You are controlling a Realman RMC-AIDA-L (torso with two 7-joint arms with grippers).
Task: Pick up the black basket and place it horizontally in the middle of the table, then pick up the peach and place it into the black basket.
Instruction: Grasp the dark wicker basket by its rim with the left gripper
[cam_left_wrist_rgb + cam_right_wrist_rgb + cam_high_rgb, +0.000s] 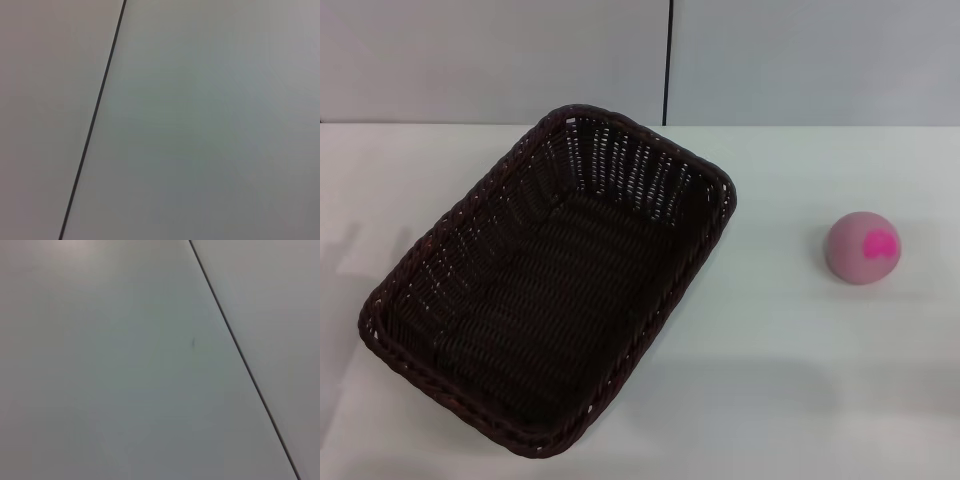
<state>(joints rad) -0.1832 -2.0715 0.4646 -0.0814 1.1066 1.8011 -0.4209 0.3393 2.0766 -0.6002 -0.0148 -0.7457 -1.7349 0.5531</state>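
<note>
The black basket [555, 285] lies on the white table [780, 380] left of the middle, set at a slant with one corner toward the back wall. It is empty. The peach [863, 247], a dull pink ball with a magenta patch, rests on the table at the right, well apart from the basket. Neither gripper shows in the head view. Both wrist views show only a plain grey wall with a thin dark seam.
A grey wall with a vertical dark seam [669, 60] stands behind the table's far edge. Bare tabletop lies between the basket and the peach and along the front right.
</note>
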